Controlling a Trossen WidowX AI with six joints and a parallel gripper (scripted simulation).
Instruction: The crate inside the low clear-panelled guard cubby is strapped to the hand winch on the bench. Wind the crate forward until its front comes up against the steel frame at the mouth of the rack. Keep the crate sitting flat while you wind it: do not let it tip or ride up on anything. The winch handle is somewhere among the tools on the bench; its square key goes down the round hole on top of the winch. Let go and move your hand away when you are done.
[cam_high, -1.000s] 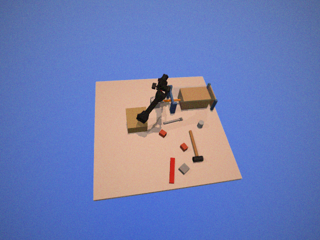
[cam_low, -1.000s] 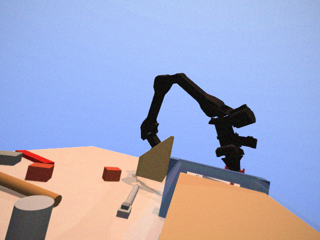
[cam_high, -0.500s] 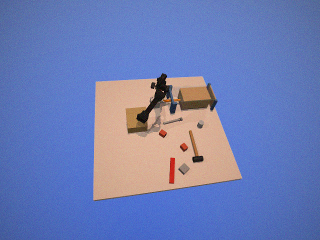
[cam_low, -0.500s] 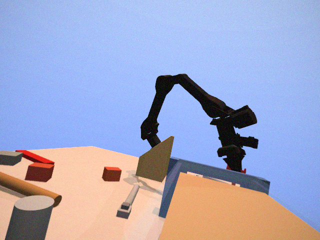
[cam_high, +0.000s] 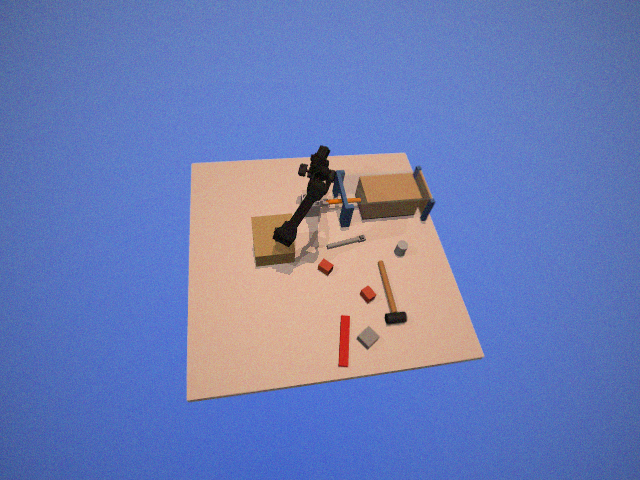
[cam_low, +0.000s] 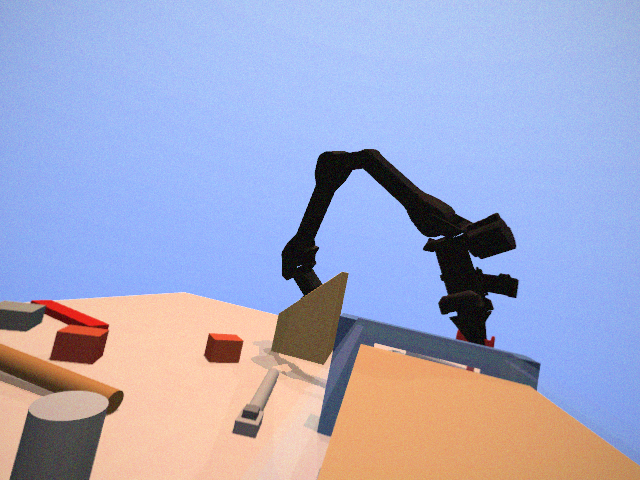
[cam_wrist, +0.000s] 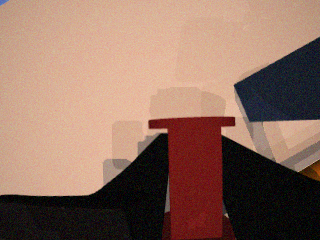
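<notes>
The wooden crate (cam_high: 390, 188) (cam_low: 439, 418) sits flat behind the blue frame (cam_high: 348, 198) (cam_low: 444, 339), with a gap between them. The orange strap (cam_high: 344, 200) (cam_wrist: 313, 171) runs from it through the frame towards the winch, which is mostly hidden by the arm in the top view. My gripper (cam_low: 475, 339) (cam_wrist: 187, 140) is shut on the red grip of the winch handle (cam_wrist: 195, 185), whose wide red end cap shows beyond the fingertips. It hangs on the winch side of the frame. The rest of the handle, and whether its key is in the winch hole, are hidden.
A brown block (cam_high: 271, 232) stands by the arm base. A grey tool (cam_high: 345, 242) (cam_low: 264, 387), a grey cylinder (cam_high: 400, 248), a mallet (cam_high: 387, 289), two red blocks (cam_high: 325, 266) (cam_high: 367, 293), a red bar (cam_high: 344, 341) and a grey block (cam_high: 368, 337) lie about.
</notes>
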